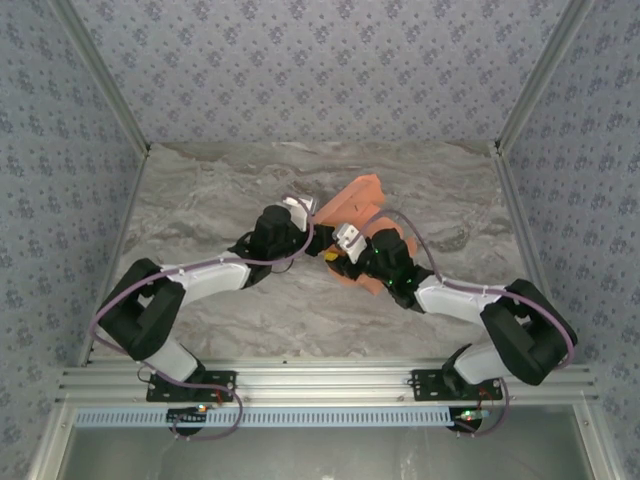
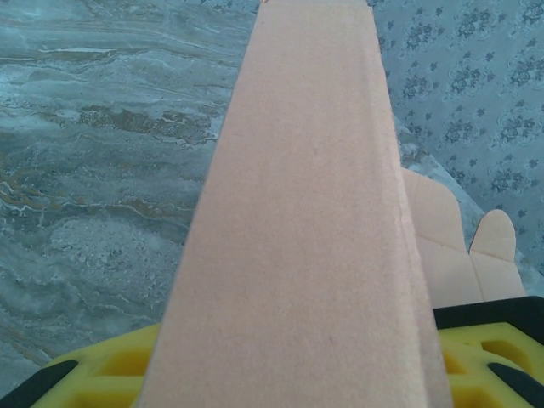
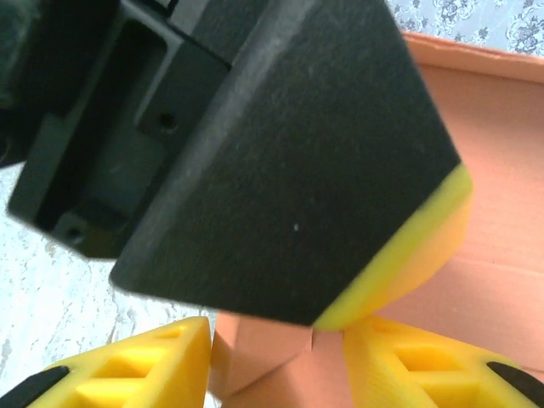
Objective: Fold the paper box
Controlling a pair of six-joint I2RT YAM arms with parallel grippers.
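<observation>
The orange-salmon paper box [image 1: 360, 195] is partly folded and held up over the middle of the table between both arms. One long panel of the paper box [image 2: 306, 212] runs away from the left wrist camera, and my left gripper [image 2: 289, 374] is shut on its near end, a yellow finger on each side. My left gripper [image 1: 310, 212] comes at the card from the left. My right gripper [image 1: 338, 248] meets it from the right and is part open around a folded corner of the paper box [image 3: 280, 361]. A black-and-yellow finger [image 3: 280, 161] of the left gripper looms just above that corner.
The grey marbled tabletop [image 1: 220, 200] is walled by patterned panels at the back and sides. An aluminium rail [image 1: 320, 385] carrying both arm bases runs along the near edge. Loose flaps of the box [image 2: 493, 255] hang towards the right wall.
</observation>
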